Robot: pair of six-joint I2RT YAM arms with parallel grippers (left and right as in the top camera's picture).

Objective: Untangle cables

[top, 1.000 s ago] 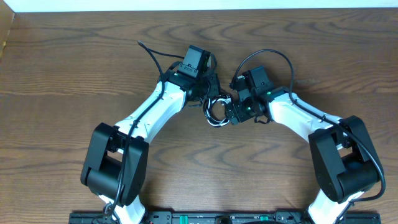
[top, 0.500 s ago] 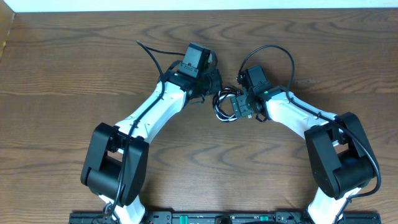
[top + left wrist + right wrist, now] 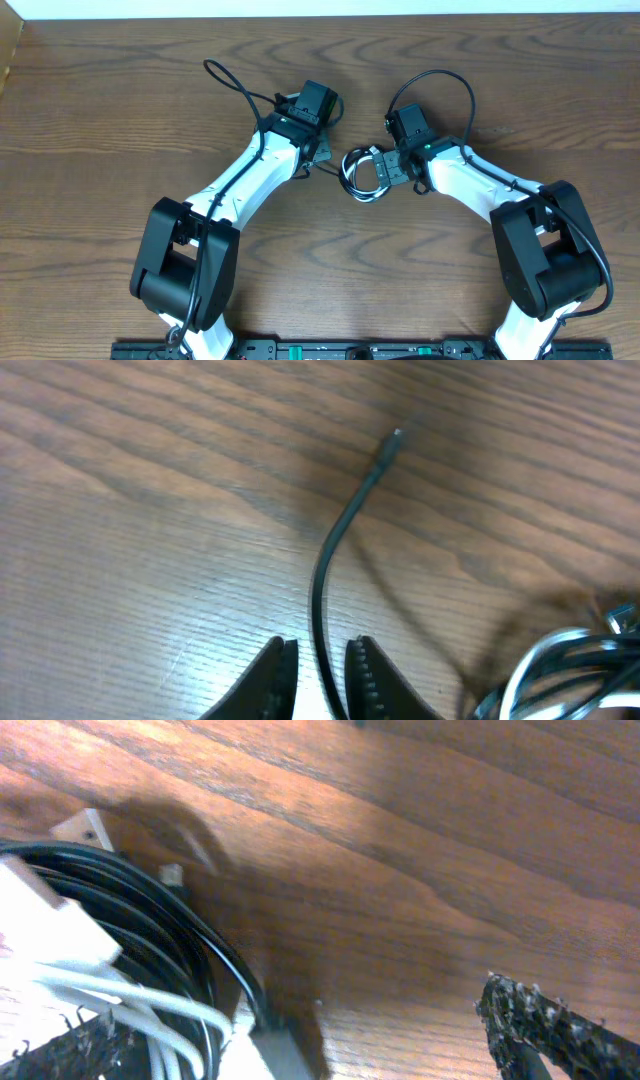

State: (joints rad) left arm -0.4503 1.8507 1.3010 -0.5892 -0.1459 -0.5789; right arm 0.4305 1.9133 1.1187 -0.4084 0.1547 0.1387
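Both arms have moved apart since a second ago: the left gripper [image 3: 321,160] has backed off toward 9 o'clock, and the bundle [image 3: 360,176] has slid a little toward 3 o'clock with the right gripper [image 3: 388,172]. Now the bundle lies on the table [image 3: 120,100] between them, with the left gripper at its 9 o'clock side and the right gripper touching its 3 o'clock side. In the left wrist view the black cable [image 3: 322,560] runs from between the jaws up toward 1 o'clock and ends in a small tip up above the wood. Those jaws have let go a bit; they stand a little apart with the cord loose in the gap. The right jaws are spread wide. Black loops and the white cable [image 3: 135,1010] lean on one finger, and the other finger is well away. One black end looks pulled free, which helps, but the loops are still wound together, so I think most of the job is left
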